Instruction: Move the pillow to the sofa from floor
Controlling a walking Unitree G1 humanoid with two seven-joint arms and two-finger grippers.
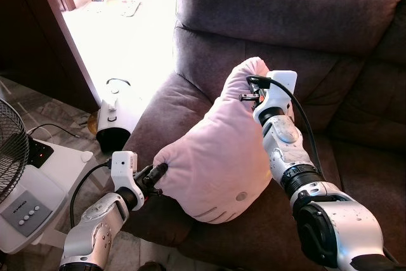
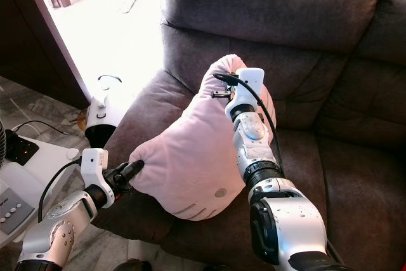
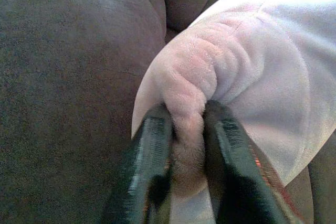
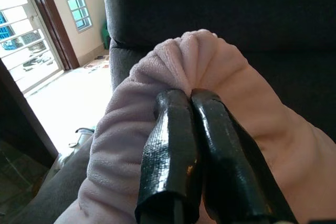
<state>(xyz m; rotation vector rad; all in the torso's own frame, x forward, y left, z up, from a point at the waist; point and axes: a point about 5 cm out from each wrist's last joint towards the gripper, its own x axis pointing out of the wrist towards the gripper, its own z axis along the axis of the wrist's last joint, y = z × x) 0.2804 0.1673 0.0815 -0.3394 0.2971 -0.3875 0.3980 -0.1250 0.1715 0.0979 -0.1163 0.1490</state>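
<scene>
Two pinches carry my pink pillow [image 1: 219, 157]: left gripper [image 3: 181, 145] clamps its lower corner, right gripper [image 4: 191, 129] its top, holding it over the sofa [image 1: 285, 11] seat's armrest edge for release.

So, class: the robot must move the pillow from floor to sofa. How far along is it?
Done: the pillow is off the floor, over the sofa seat and armrest. In hand: the left gripper pinches its lower corner and the right gripper pinches its top edge, both shut on fabric. Left: let go so the pillow lies on the sofa, then pull the arms back.
</scene>
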